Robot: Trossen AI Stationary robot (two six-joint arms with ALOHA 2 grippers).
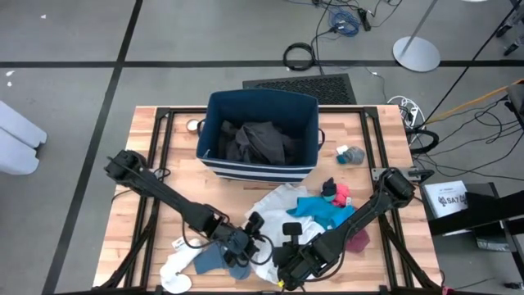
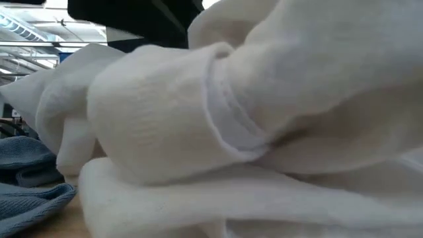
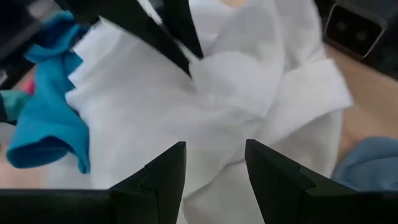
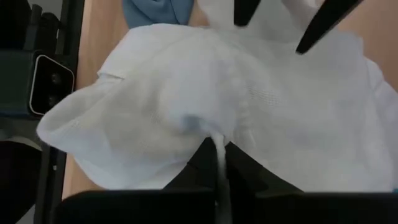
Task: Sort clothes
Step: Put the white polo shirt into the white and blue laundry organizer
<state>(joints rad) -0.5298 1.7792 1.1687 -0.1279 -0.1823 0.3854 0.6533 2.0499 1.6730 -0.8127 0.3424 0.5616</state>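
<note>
A large white garment (image 1: 278, 201) lies bunched on the table's near middle; it fills the low view (image 2: 264, 119). My right gripper (image 1: 282, 270) is shut on a fold of it near the front edge. My left gripper (image 1: 260, 246) is open just left of that, its fingers (image 3: 165, 180) standing on either side of a white fold (image 3: 214, 130). A teal-blue piece (image 1: 323, 209), a red-pink sock (image 1: 336, 192) and a maroon piece (image 1: 358, 239) lie to the right. A grey-blue sock (image 1: 213, 260) and a white sock (image 1: 176, 270) lie at the near left. My left gripper has white cloth between its open fingers; I cannot tell whether they touch it. My right gripper pinches a raised fold of the white garment (image 4: 219, 146) between its two shut fingers. The cloth is bunched up ahead of the fingers; the rest of the garment lies on the table.
The navy bin with white stripes (image 1: 214, 123) stands at the far middle with dark grey clothes (image 1: 258, 141) inside. A small grey-blue sock (image 1: 350, 154) lies right of the bin. The two grippers are close together.
</note>
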